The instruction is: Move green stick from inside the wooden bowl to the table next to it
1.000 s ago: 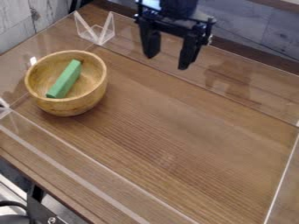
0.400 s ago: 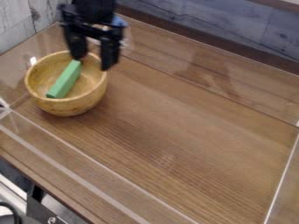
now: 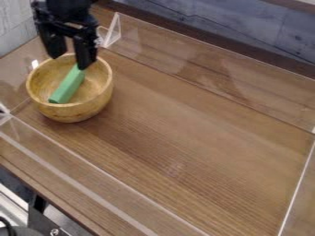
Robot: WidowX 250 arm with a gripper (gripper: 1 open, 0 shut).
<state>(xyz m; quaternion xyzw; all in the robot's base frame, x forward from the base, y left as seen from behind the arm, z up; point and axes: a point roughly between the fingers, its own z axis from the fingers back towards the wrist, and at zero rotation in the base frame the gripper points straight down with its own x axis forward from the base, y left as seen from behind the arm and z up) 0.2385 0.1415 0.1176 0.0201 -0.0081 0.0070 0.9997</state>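
Note:
The green stick [image 3: 65,86] lies slanted inside the wooden bowl [image 3: 74,109], which sits on the table [image 3: 197,129] at the left. My gripper [image 3: 66,52] hangs over the bowl's far rim, pointing down, just beyond the stick's upper end. Its two black fingers stand apart, open, with nothing between them. The stick is in full view apart from its far tip near the right finger.
Clear acrylic walls run along the table's edges, with a near wall [image 3: 147,217] at the front and a corner brace [image 3: 109,29] behind the bowl. Bare wood-grain surface spreads to the right of the bowl.
The gripper has swept left from the back middle of the table to above the bowl's far rim. Its fingers stayed open. Bowl and stick have not moved.

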